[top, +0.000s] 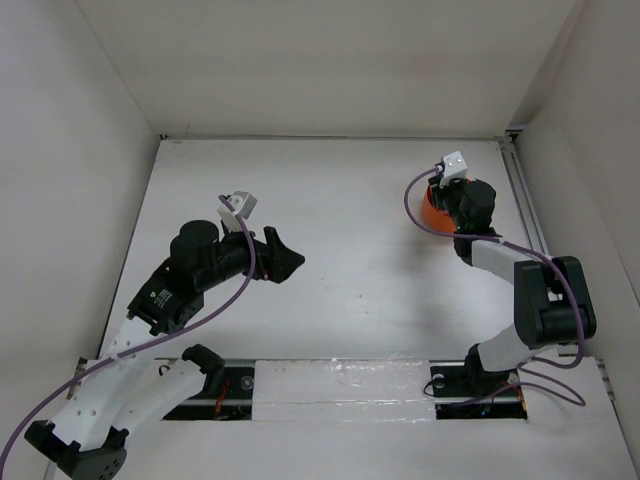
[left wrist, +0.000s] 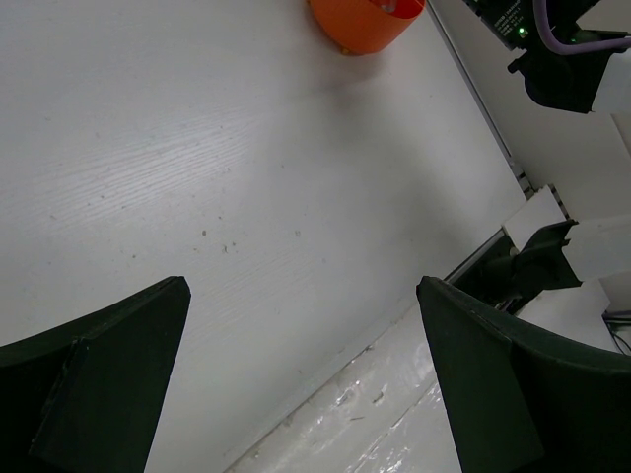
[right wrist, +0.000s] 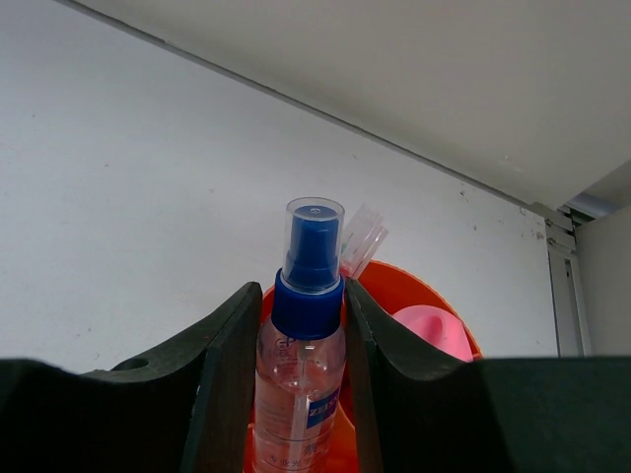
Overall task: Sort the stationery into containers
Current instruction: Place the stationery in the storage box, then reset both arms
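Observation:
In the right wrist view a clear bottle (right wrist: 299,379) with a blue cap (right wrist: 308,301) stands upright between the fingers of my right gripper (right wrist: 302,296), which is shut on it just below the cap. The bottle's lower part sits inside the round orange tub (right wrist: 426,288). A pink rounded item (right wrist: 434,330) and a clear pen cap (right wrist: 363,239) also show in the tub. From above, the right gripper (top: 447,196) hangs over the tub (top: 431,213) and hides the bottle. My left gripper (top: 281,256) is open with nothing between its fingers (left wrist: 118,345), high over bare table.
The tub (left wrist: 367,24) stands at the far right of the white table, close to the right wall rail (top: 524,205). The right arm's links (top: 545,295) rise along the right side. A taped strip (top: 340,385) runs along the near edge between the arm bases.

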Robot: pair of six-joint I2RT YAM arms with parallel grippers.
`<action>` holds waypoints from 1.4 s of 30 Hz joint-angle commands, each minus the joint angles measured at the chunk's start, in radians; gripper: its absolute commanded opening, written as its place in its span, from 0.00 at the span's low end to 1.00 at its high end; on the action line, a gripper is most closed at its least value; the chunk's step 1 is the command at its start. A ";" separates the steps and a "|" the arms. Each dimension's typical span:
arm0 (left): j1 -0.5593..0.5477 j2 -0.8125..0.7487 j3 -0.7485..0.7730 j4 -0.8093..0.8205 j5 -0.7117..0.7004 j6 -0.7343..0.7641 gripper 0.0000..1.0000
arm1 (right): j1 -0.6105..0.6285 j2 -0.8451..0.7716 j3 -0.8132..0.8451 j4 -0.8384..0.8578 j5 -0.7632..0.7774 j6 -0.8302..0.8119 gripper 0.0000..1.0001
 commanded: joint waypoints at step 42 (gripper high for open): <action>-0.002 -0.013 -0.007 0.026 -0.025 0.016 1.00 | 0.213 -0.263 -0.017 0.034 0.144 -0.030 0.76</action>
